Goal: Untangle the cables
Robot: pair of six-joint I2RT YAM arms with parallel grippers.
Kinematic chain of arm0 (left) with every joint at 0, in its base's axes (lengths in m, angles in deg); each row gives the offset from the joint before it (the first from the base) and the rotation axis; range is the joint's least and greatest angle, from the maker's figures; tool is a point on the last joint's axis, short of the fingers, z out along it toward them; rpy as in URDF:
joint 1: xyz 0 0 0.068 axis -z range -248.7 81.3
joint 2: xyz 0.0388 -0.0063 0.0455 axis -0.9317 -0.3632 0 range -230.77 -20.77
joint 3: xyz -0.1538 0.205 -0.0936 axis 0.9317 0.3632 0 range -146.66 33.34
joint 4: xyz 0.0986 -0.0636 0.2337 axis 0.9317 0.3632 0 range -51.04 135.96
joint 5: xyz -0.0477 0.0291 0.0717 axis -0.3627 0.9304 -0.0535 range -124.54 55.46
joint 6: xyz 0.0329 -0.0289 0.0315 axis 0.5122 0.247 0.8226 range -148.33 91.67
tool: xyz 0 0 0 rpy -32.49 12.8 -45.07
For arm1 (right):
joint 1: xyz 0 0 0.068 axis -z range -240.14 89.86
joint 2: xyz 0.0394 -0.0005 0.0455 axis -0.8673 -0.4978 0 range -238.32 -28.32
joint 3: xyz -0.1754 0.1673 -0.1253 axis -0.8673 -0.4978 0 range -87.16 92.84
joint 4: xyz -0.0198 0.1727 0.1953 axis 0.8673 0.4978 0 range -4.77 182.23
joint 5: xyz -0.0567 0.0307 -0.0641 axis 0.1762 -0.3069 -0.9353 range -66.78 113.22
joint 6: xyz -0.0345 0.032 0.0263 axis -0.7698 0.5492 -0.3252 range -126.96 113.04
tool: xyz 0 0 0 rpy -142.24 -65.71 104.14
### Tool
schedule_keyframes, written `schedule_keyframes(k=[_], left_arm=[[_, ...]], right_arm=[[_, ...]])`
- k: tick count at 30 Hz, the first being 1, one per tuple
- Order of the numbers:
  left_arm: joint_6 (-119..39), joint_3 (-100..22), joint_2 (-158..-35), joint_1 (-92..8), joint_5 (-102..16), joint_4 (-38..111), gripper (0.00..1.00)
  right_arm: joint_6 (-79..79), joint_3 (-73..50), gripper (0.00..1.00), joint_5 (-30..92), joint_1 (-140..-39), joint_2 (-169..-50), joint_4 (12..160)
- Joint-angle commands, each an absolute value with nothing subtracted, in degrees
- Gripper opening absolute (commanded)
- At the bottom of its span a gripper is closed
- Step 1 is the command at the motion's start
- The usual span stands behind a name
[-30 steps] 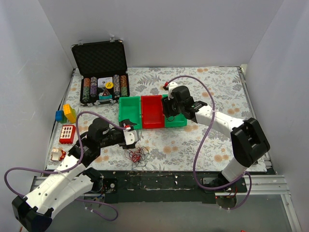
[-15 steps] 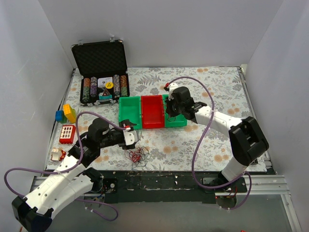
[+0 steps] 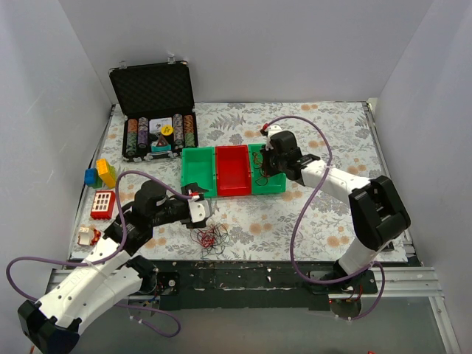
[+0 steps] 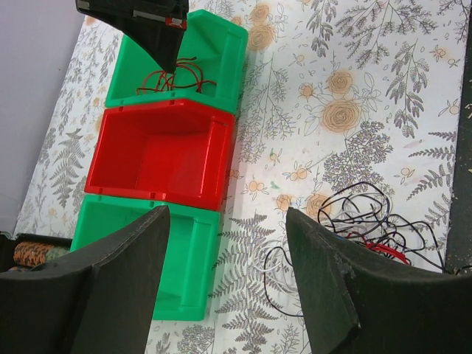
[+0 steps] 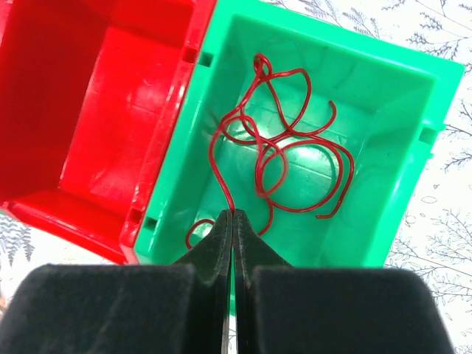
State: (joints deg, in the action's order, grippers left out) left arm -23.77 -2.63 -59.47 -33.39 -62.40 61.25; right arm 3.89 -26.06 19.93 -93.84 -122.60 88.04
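Observation:
A tangle of thin black, red and white cables (image 3: pixel 210 237) lies on the floral mat near the front edge, and shows in the left wrist view as the tangle (image 4: pixel 361 214). My left gripper (image 3: pixel 200 210) hovers open just behind it, nothing between its fingers (image 4: pixel 227 221). A separate red cable (image 5: pixel 303 209) lies looped in the right green bin (image 5: pixel 391 147). My right gripper (image 5: pixel 233 212) reaches into that bin (image 3: pixel 269 181) and is shut on one strand of the red cable.
A red bin (image 3: pixel 233 171) and a second green bin (image 3: pixel 198 173) adjoin the right one in a row. An open poker chip case (image 3: pixel 155 110) stands at the back left. Toy blocks (image 3: pixel 101 173) and a red toy (image 3: pixel 102 203) lie along the left edge.
My right gripper has gone from open to shut on the red cable in the green bin and shifted slightly right. The left arm has not moved.

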Motion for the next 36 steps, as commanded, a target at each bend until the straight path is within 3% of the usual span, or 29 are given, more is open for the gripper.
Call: schedule_keyframes(k=[1,8,13,17,21,24,29,36], left_arm=[[-23.1,-2.9,-59.1,-33.8,-62.9,61.5,0.64],[-23.0,-3.5,-59.6,-33.8,-63.0,61.5,0.64],[-23.0,-4.1,-60.2,-33.8,-63.0,62.2,0.65],[-22.8,-3.8,-60.5,-33.8,-63.3,62.2,0.69],[-22.6,-3.6,-60.6,-33.8,-63.9,62.7,0.72],[-22.6,-3.5,-60.6,-33.8,-64.2,63.1,0.72],[-22.6,-3.5,-60.6,-33.8,-64.2,63.2,0.73],[-22.5,-3.1,-60.5,-33.8,-64.4,64.5,0.75]], right_arm=[[5.7,-23.9,0.01,18.5,-93.5,-125.9,87.2],[6.5,-19.2,0.01,17.5,-93.5,-131.6,90.2],[6.8,-19.3,0.02,19.1,-93.5,-128.8,88.7],[6.7,-20.0,0.13,19.0,-93.5,-125.0,87.4],[6.7,-19.6,0.39,18.2,-93.5,-123.2,88.8],[6.4,-20.2,0.51,17.9,-93.5,-122.5,89.3],[6.8,-21.4,0.61,17.6,-93.5,-120.7,88.8],[4.9,-22.7,0.66,16.4,-96.2,-111.6,86.6]])
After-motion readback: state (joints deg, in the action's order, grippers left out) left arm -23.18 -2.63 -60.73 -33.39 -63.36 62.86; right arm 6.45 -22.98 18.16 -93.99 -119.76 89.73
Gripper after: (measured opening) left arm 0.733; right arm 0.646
